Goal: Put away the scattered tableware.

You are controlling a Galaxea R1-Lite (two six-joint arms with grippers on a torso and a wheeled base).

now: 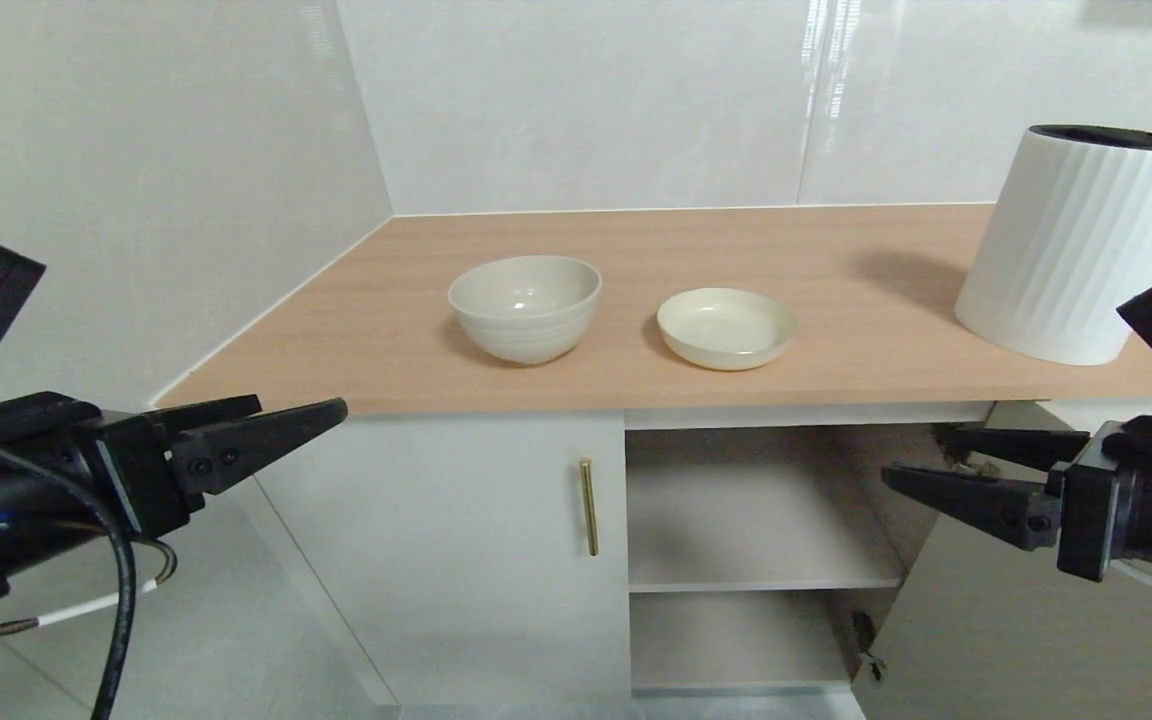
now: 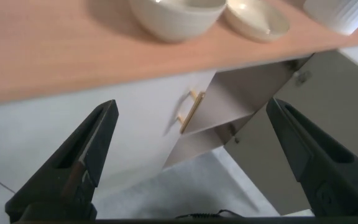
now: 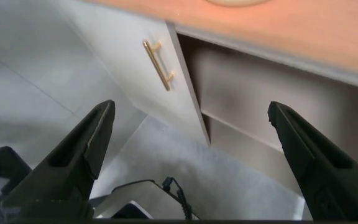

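Note:
A deep cream bowl (image 1: 525,305) (image 2: 176,15) and a shallow pale dish (image 1: 726,326) (image 2: 257,17) stand side by side on the wooden counter (image 1: 386,330). My left gripper (image 1: 301,408) (image 2: 192,106) is open and holds nothing; it hangs below and in front of the counter's left corner. At the lower right, my right gripper (image 1: 916,455) (image 3: 191,107) is open too, level with the open cupboard (image 1: 756,520). Both are well apart from the tableware.
A tall white ribbed canister (image 1: 1086,245) stands on the counter's right end. The left cupboard door with its gold handle (image 1: 588,505) (image 3: 158,64) is closed. The right door (image 1: 986,620) is swung open, baring a bare shelf (image 1: 756,580). Walls close the counter's back and left.

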